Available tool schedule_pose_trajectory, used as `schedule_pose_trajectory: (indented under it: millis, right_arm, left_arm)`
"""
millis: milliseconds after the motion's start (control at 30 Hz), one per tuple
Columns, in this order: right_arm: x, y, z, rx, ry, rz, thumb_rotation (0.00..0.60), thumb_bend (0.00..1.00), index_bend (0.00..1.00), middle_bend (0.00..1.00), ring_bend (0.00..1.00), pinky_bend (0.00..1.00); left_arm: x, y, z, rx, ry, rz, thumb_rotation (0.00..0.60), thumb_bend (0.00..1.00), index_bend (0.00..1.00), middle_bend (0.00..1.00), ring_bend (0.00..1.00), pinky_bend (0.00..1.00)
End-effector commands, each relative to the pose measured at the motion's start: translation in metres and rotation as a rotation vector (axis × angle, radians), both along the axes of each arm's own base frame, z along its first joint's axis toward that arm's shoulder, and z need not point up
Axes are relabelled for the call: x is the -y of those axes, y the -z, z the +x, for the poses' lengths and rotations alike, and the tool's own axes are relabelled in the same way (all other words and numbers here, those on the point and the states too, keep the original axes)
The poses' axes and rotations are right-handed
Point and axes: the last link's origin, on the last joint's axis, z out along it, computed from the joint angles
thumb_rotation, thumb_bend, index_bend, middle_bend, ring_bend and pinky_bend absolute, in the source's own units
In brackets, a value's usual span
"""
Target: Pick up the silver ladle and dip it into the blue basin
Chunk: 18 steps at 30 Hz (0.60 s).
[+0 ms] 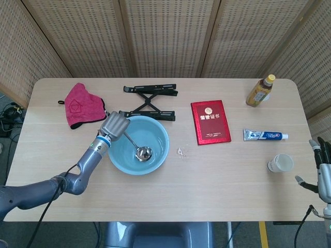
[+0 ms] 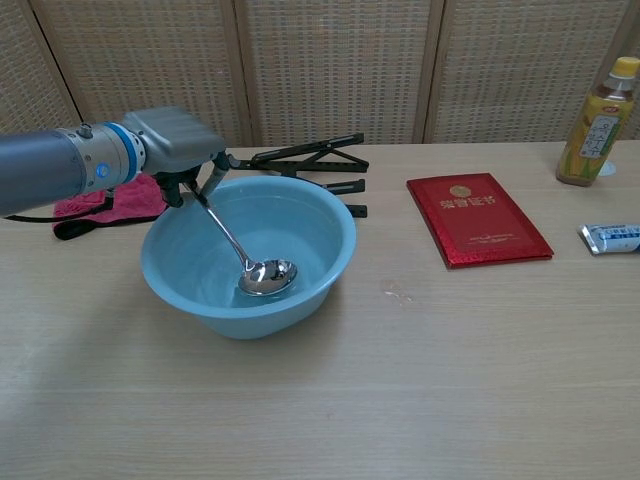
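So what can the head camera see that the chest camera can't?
Only the head view shows the right hand at the table's edge, open and holding nothing, plus the white cup and the small white scrap beside the basin. Only the chest view shows the basin's outer wall from the side and the ladle's handle slanting up into the fingers. Both show the left hand holding the silver ladle with its bowl inside the blue basin, the red booklet, bottle, toothpaste, black stand and pink cloth.
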Motion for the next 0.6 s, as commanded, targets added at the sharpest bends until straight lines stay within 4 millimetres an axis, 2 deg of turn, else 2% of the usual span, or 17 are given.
schedule_pose_trajectory:
  millis: [33,233,600]
  right_arm:
    - [0.000,-0.002,0.000,0.006,0.000,-0.003,0.600,0.00,0.00,0.00,0.00,0.00]
    - [-0.001,-0.005,-0.001,0.017,-0.006,-0.010,0.600,0.00,0.00,0.00,0.00,0.00]
    - [-0.001,-0.007,0.000,0.022,-0.005,-0.014,0.600,0.00,0.00,0.00,0.00,0.00]
  left_arm:
    - [0.001,0.005,0.002,-0.027,0.022,0.002,0.600,0.63,0.79,0.93,0.93,1.00]
    - [0.002,0.013,0.005,-0.038,0.031,0.012,0.600,0.63,0.79,0.93,0.93,1.00]
    - [0.002,0.013,0.006,-0.038,0.027,0.024,0.600,0.64,0.80,0.93,0.93,1.00]
